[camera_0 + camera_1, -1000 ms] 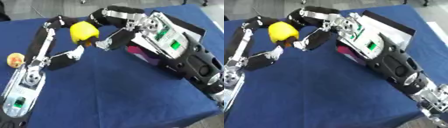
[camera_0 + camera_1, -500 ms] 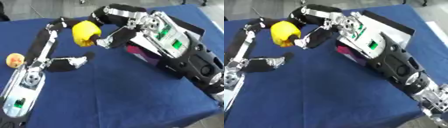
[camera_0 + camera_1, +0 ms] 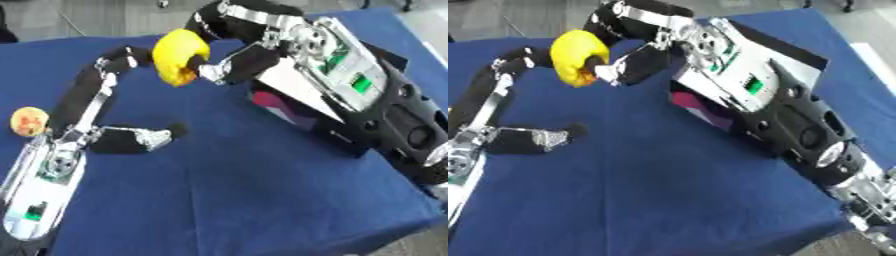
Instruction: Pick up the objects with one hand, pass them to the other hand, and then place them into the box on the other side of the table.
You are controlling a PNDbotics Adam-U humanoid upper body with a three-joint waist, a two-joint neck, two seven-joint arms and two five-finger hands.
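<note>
Two hands are in view over the blue worktop [image 3: 227, 200]. Nearest, the left hand [image 3: 140, 138] is raised over the cloth with its fingers curled in and holding nothing; it is well apart from the task item. A small orange object [image 3: 27, 121] lies on the worktop outboard of the left arm, untouched.

Farther off and above the left hand, the right hand [image 3: 627, 67] holds the yellow object [image 3: 179, 56] clear of the worktop, fingers curled round its right-hand side. The item appears rounded, smooth and rigid, probably a light toy fruit; a smooth skin may slip, so the hold is best taken across the widest part, as it is now. Its long axis runs roughly vertical, tilted slightly, with the narrower end pointing down toward the worktop.

Beside and below the right forearm sits the box [image 3: 289, 107], partly hidden by the arm; a pink pattern shows on its outer side. Placement there is not yet done.
</note>
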